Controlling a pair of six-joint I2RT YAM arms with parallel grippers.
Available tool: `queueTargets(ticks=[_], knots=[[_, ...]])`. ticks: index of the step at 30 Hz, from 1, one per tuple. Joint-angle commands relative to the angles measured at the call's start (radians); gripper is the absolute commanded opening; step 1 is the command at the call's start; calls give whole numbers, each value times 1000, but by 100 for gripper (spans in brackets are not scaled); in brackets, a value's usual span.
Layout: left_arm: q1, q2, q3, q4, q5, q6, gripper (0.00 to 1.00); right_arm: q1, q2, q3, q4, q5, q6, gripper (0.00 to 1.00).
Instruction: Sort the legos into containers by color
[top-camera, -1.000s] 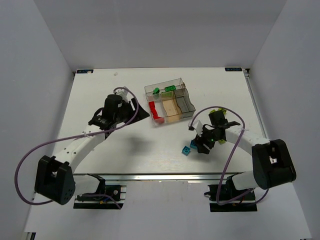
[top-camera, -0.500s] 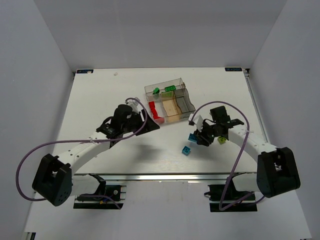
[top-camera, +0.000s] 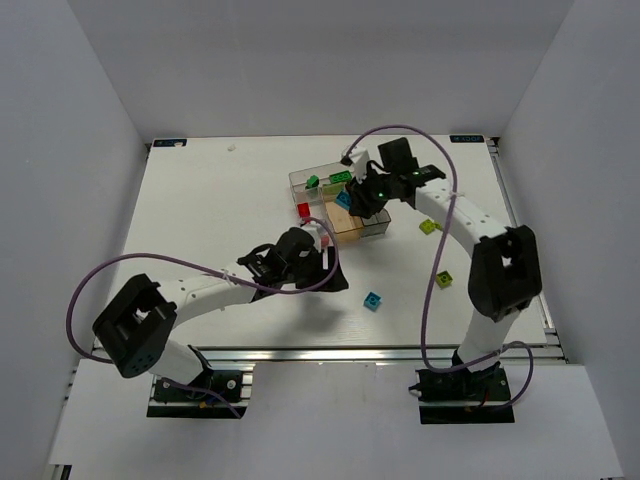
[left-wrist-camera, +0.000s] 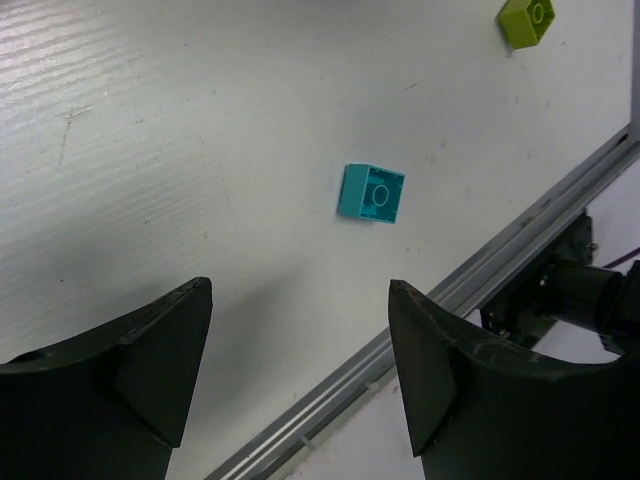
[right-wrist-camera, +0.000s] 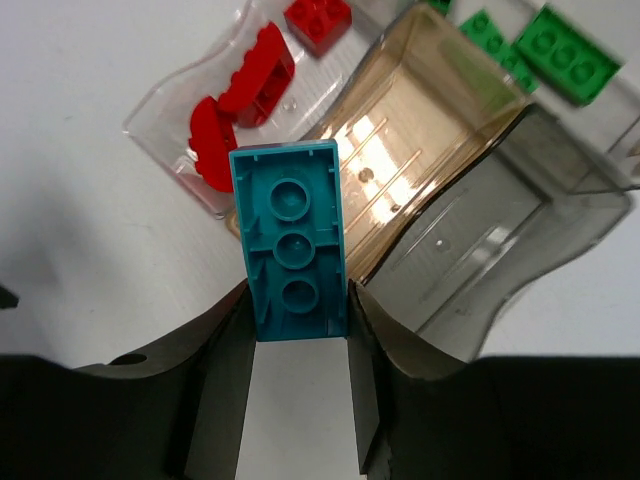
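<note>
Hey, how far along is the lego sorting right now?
Partly done. Red bricks and green bricks sit in separate bins of the containers. The right gripper has the held cyan brick above them, not yet dropped. Left on the table: a loose cyan brick near the open left gripper, and three lime bricks.

Containers: joined clear plastic rectangular bins (right-wrist-camera: 405, 115), upright; clear, tan and smoky compartments.
Red bricks: red plastic legos (right-wrist-camera: 250, 85) in the clear compartment.
Green bricks: dark green legos (top-camera: 340, 178) in the far bin.
Long cyan brick (right-wrist-camera: 295, 250): clamped by the right gripper (right-wrist-camera: 297, 305) above the bins, underside showing.
Square cyan brick (left-wrist-camera: 372, 192): flat on the table.
Lime bricks (top-camera: 429, 226): three, loose, right of the bins.
</note>
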Motion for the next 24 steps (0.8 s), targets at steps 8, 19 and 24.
queueTargets(ticks=[8, 19, 24], knots=[[-136, 74, 94, 59, -222, 142, 88, 21, 215, 166, -22, 140, 107, 32], [-224, 262, 227, 91, -246, 280, 89, -16, 119, 152, -74, 22, 154, 65], [-256, 331, 309, 60, -235, 325, 89, -83, 45, 76, -45, -8, 237, 65]])
